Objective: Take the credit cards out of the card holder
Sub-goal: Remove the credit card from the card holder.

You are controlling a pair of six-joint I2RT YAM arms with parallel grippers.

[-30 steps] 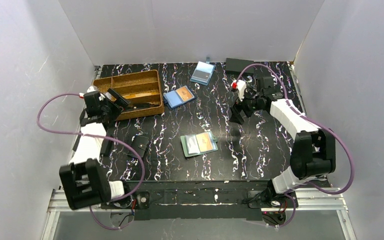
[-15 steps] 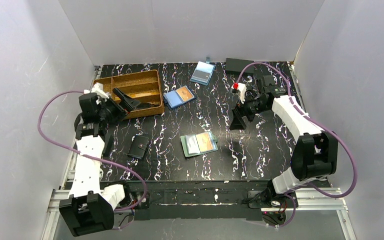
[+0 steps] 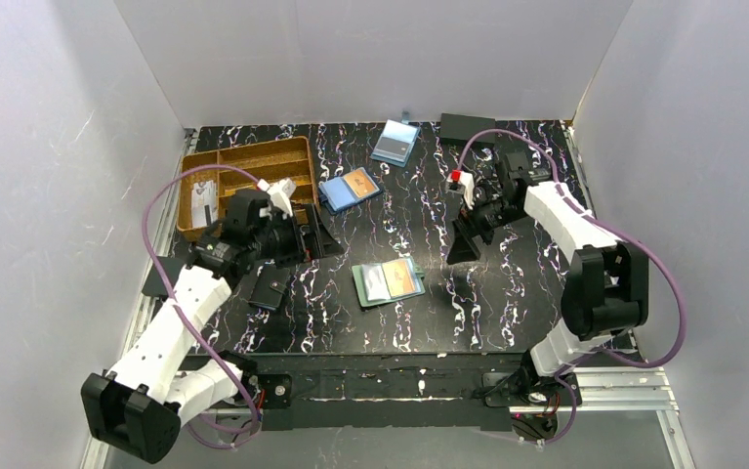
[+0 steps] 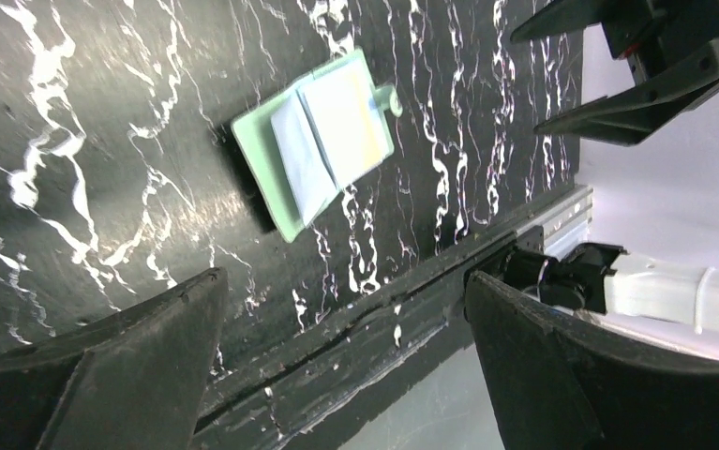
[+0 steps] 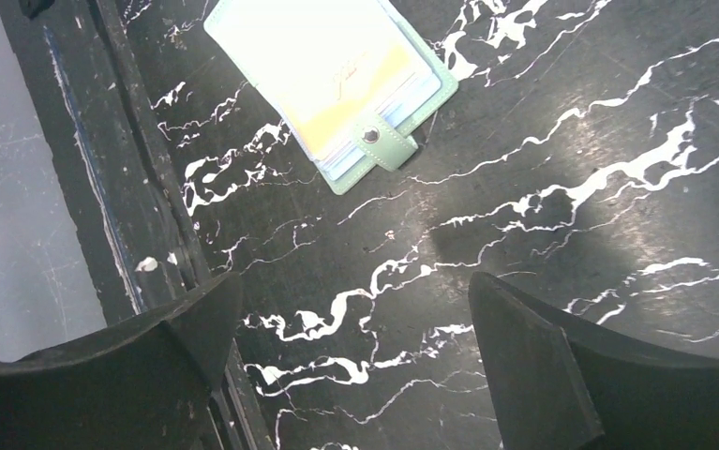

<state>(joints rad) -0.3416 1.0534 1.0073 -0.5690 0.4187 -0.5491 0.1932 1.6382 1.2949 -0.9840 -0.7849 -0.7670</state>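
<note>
Your left gripper (image 3: 313, 239) hangs wide open and empty, just right of the tray (image 3: 253, 161) in the table's (image 3: 517, 293) far-left corner and near a small dark wallet (image 3: 270, 288). Right of it, about mid-table and a little toward the near edge, the holder (image 3: 390, 282) lies flat and skewed. Two cards (image 3: 401, 277) show side by side on it, one pale and one orange. A snap tab (image 5: 371, 138) sticks out from one edge. Further right, your right gripper (image 3: 461, 244) is also spread wide with nothing in it, near the holder but not touching it.

Expect the holder to be light, thin and soft, so it will likely skate on this glossy top if you tug a card unbraced. Pin it down on a bare margin clear of the cards. The cards look stiff and slick and sit nearly flush. Take one by whatever edge stands proud and draw it along the pocket, not upward. Which way the pockets open, I cannot tell.
</note>
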